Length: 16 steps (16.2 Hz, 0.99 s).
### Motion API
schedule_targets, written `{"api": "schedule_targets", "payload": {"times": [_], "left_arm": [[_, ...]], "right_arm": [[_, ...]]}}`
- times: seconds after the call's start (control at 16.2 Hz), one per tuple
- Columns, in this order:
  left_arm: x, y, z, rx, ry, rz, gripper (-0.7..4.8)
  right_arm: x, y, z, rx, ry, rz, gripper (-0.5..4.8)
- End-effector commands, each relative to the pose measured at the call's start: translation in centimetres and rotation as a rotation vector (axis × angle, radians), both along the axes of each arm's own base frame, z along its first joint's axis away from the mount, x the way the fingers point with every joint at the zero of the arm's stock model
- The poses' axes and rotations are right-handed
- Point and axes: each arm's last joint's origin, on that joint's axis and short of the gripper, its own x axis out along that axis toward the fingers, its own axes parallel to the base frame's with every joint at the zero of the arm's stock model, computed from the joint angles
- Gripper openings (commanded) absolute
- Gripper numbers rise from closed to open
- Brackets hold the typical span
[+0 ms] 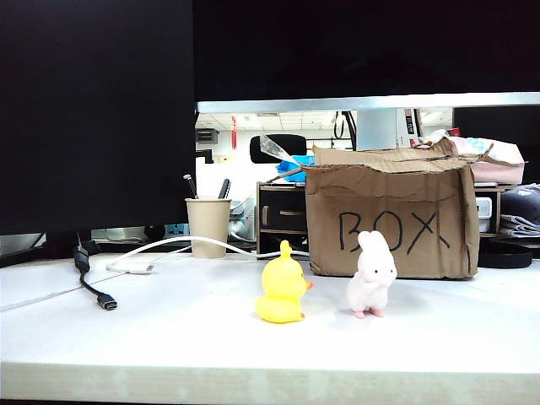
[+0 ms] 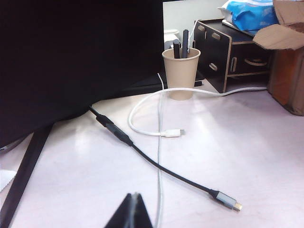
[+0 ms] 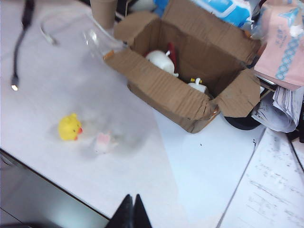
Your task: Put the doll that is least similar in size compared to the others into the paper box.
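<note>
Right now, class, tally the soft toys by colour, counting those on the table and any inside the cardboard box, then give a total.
Yellow: 1, the duck on the table.
White-pink: 1, the rabbit beside it.
White with dark red: 1, a doll inside the box.
White with yellow: 1, another doll inside the box.
Total: 4

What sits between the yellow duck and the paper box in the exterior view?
Only bare white table. The duck stands slightly in front of the box; the rabbit stands beside it.

white table (image 1: 169,337), duck (image 1: 283,295), rabbit (image 1: 372,274), box (image 1: 392,219)

Two dolls lie mostly hidden inside the paper box (image 3: 166,90); the rabbit (image 3: 103,141) is motion-blurred.
</note>
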Motion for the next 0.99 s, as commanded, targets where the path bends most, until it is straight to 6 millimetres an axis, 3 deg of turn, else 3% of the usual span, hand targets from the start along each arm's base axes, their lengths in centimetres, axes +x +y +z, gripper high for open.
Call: {"api": "schedule_targets", "payload": {"times": [0.06, 0.49, 0.99], "left_arm": [[0.0, 0.0, 0.1, 0.0, -0.006, 0.003, -0.05], [0.0, 0.3, 0.1, 0.0, -0.006, 0.029, -0.05], [0.0, 0.3, 0.1, 0.0, -0.006, 0.026, -0.05]], "right_arm": [[-0.4, -2.2, 0.5, 0.092, -0.019, -0.005, -0.05], [-1.2, -6.8, 0.7, 0.243, -0.046, -0.005, -0.05], [-1.7, -9.2, 0.5, 0.299, -0.076, -0.04, -0.05]]}}
